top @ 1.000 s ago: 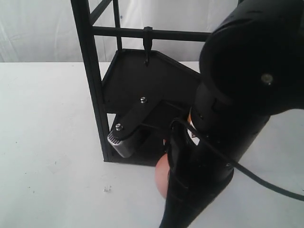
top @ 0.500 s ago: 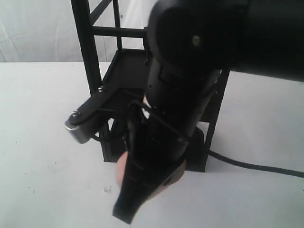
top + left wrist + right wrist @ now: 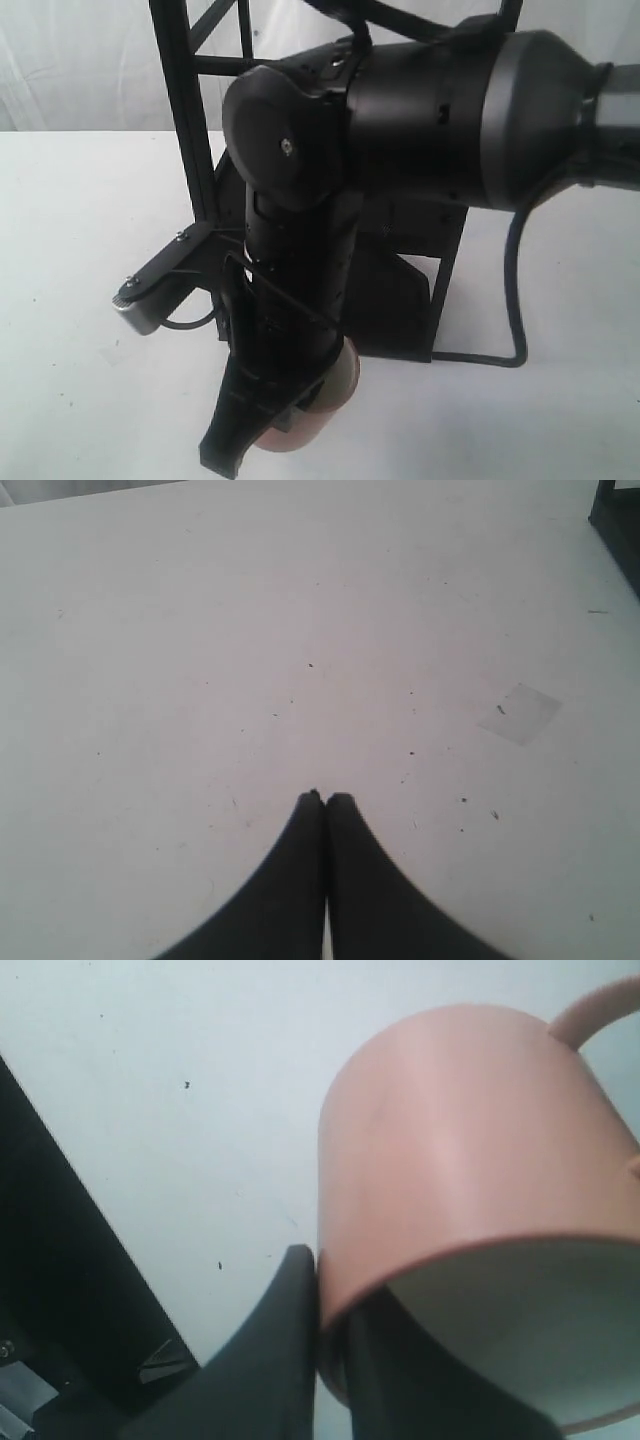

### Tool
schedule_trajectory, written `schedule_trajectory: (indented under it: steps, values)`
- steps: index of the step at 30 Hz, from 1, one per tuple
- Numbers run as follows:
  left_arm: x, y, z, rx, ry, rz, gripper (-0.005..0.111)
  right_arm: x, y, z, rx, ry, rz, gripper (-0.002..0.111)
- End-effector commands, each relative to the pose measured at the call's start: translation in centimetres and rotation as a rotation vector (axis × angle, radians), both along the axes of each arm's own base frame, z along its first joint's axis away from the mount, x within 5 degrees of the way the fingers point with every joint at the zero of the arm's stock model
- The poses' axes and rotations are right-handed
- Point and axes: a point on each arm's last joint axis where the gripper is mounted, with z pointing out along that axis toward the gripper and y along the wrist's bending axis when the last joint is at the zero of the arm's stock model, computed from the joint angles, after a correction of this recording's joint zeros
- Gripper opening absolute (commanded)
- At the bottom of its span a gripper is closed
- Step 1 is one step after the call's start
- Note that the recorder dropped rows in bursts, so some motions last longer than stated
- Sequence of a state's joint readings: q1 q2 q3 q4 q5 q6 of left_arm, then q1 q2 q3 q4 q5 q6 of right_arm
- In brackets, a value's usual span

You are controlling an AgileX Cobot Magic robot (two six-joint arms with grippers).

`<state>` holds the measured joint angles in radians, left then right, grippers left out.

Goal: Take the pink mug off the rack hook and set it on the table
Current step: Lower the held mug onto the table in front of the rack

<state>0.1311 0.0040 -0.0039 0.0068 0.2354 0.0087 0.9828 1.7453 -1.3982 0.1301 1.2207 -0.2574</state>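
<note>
The pink mug [image 3: 460, 1150] is off the rack and tilted on its side, its cream inside facing the wrist camera and its loop handle [image 3: 600, 1010] pointing away. My right gripper [image 3: 325, 1280] is shut on the mug's rim, one finger outside the wall and one inside. In the exterior view the mug [image 3: 325, 395] hangs low over the table [image 3: 90, 250] in front of the rack [image 3: 180, 110], held by the right gripper [image 3: 260, 440]. The rack hook is hidden behind the right arm. My left gripper [image 3: 325, 798] is shut on nothing above bare table [image 3: 300, 630].
The right arm fills the middle of the exterior view and covers most of the rack. The rack's dark base [image 3: 50, 1290] lies close beside the mug. A small patch of clear tape [image 3: 520, 712] is on the table, and a rack corner [image 3: 620, 520] shows nearby.
My right arm has swung left across the front of the rack, now covering the hook. The mug stayed in its grip and sits lower in the exterior view.
</note>
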Motion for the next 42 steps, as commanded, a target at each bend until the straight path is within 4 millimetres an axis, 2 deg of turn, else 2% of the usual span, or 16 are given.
schedule_trajectory:
  steps: [1,4,9,12,22,28,42]
  values:
    - [0.0,0.0,-0.1,-0.009,-0.003,0.000,0.000,0.6,0.5,-0.4,0.029,-0.012,-0.011,0.000]
    - [0.0,0.0,-0.1,-0.009,-0.003,0.000,0.000,1.0,1.2,-1.1,0.057,-0.028,-0.025,0.000]
    - [0.0,0.0,-0.1,-0.009,-0.003,0.000,0.000,1.4,1.7,-3.1,0.011,0.005,-0.068,0.000]
    - [0.0,0.0,-0.1,-0.009,-0.003,0.000,0.000,1.5,1.9,-3.7,-0.002,0.014,-0.068,0.000]
    - [0.0,0.0,-0.1,-0.009,-0.003,0.000,0.000,2.0,1.6,-3.8,-0.033,-0.043,-0.056,0.000]
    - [0.0,0.0,-0.1,-0.009,-0.003,0.000,0.000,2.3,1.3,-3.8,-0.067,-0.067,-0.158,0.000]
    - [0.0,0.0,-0.1,-0.009,-0.003,0.000,0.000,2.7,1.8,-3.9,-0.013,-0.099,-0.152,0.000]
